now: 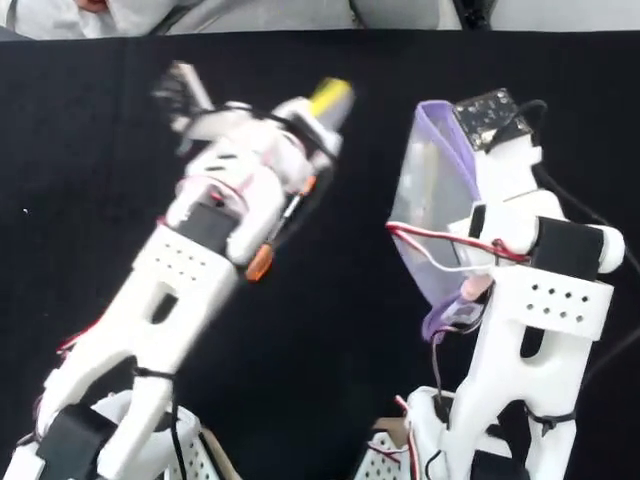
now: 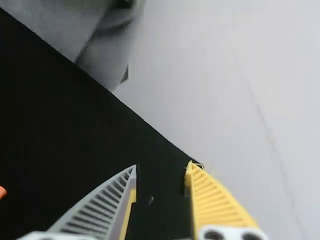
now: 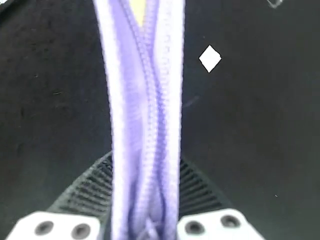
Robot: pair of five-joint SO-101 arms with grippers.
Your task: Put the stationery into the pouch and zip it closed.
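My right gripper (image 3: 145, 172) is shut on the zip edge of the purple see-through pouch (image 1: 432, 190), which it holds up off the black table. The purple zip (image 3: 145, 90) runs away from the fingers, and something yellow (image 3: 138, 9) shows inside the pouch at its far end. My left gripper (image 2: 162, 172) is open, its grey and yellow fingers apart with nothing between them. It hovers near the table's far edge, left of the pouch, with its yellow finger (image 1: 330, 98) leading. A thin dark stick with an orange end (image 1: 262, 260) shows beside the left arm.
A black cloth covers the table (image 1: 340, 330). A small white scrap (image 3: 210, 58) lies on it under the pouch. Beyond the table's far edge is a pale surface (image 2: 240, 75). Both arm bases stand at the near edge.
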